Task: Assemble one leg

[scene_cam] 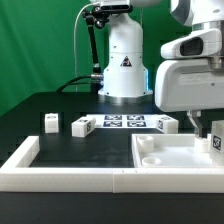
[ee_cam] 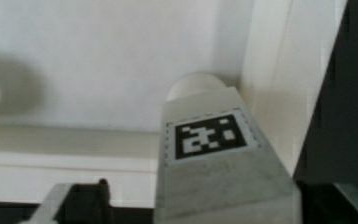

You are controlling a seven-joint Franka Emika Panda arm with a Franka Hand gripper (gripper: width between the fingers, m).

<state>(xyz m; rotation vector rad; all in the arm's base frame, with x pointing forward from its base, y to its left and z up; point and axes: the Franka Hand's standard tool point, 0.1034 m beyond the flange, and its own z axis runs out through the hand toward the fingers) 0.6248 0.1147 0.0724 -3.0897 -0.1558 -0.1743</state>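
Note:
My gripper [scene_cam: 213, 133] is at the exterior view's right, above the right end of the large white panel [scene_cam: 175, 155]. It is closing on a leg [scene_cam: 215, 143], a short white post with a black-and-white tag. In the wrist view the leg [ee_cam: 211, 140] runs out from between the dark fingers [ee_cam: 87, 203], and its rounded tip lies over the panel's [ee_cam: 87, 60] surface close to a raised edge. Whether the tip touches the panel cannot be told. Three look-alike legs lie on the black table: two at the left [scene_cam: 50, 121] [scene_cam: 83, 125] and one further right [scene_cam: 165, 123].
The marker board [scene_cam: 124, 122] lies flat between the loose legs. A white L-shaped fence [scene_cam: 25, 160] runs along the table's front and left. The robot base [scene_cam: 124, 70] stands behind, before a green backdrop.

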